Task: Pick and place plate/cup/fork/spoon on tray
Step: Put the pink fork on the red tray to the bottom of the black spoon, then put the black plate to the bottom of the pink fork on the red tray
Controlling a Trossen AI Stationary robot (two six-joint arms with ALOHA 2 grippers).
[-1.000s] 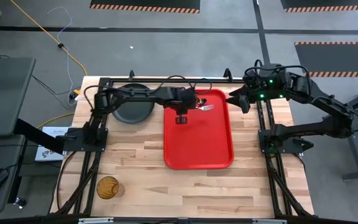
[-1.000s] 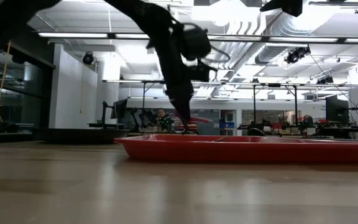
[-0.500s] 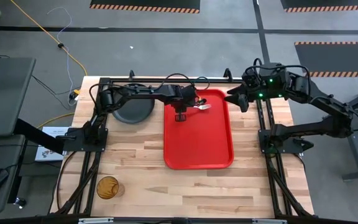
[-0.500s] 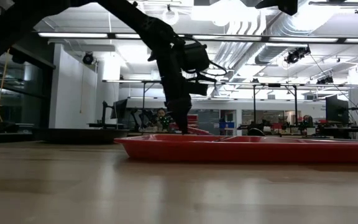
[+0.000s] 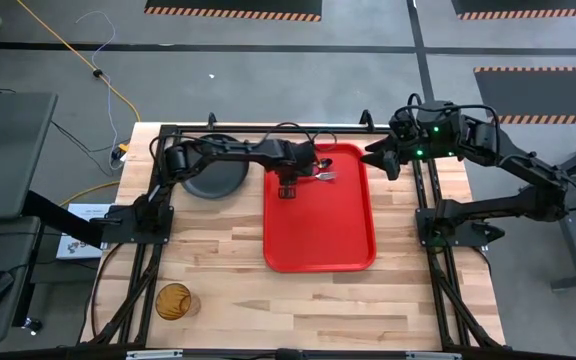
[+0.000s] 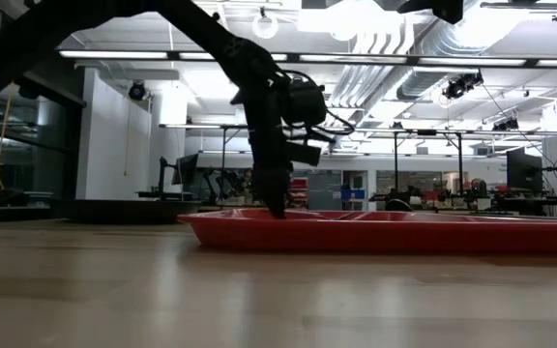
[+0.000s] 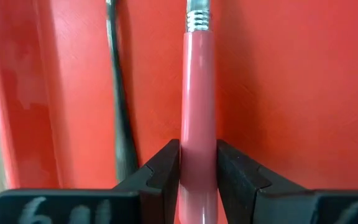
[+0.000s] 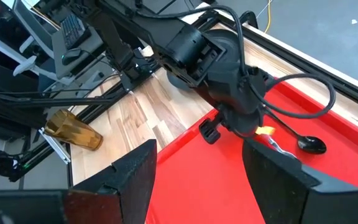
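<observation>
Already, two of the four things are lying inside the tray [image 5: 320,225], as far as I can judge: the spoon [image 8: 308,144] and the fork [image 5: 325,176], both near its 12 o'clock end. The left gripper [image 7: 197,163] is reaching low over the tray, its fingers [image 7: 165,165] opening around the fork's pink handle, so the fork is now being released. The plate [image 5: 215,179] is waiting on the counter [image 5: 228,270] at 9 o'clock from the tray, and the cup [image 5: 174,300] at 7 o'clock, well apart.

The left wrist view is showing the grip on the handle, which the high view is hiding. The right wrist view is showing the spoon's bowl. The right gripper [image 8: 194,186] is hanging at 2 o'clock, fingers apart and holding nothing.
</observation>
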